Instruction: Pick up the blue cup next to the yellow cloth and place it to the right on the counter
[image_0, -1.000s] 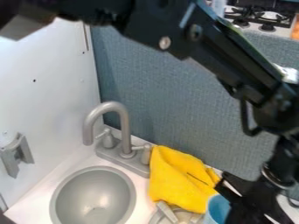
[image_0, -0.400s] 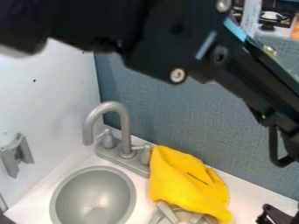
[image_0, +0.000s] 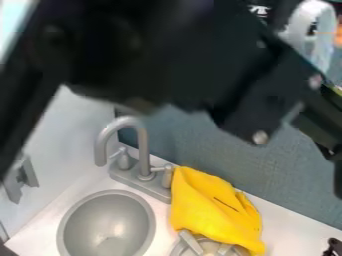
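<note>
The state of the jaws, lower right of frame, could not be determined, and a low leftward sweep risked snagging the loosely draped yellow cloth beside the faucet.

No text, label, brand, number or sign can be read on anything here, neither on the dark robot arm nor on the things around the sink

My arm: black, thick, with blocky segments
My screws: round, silvery, bright against the black
My stripe: short, straight, light blue
My gripper: black like my arm
</note>
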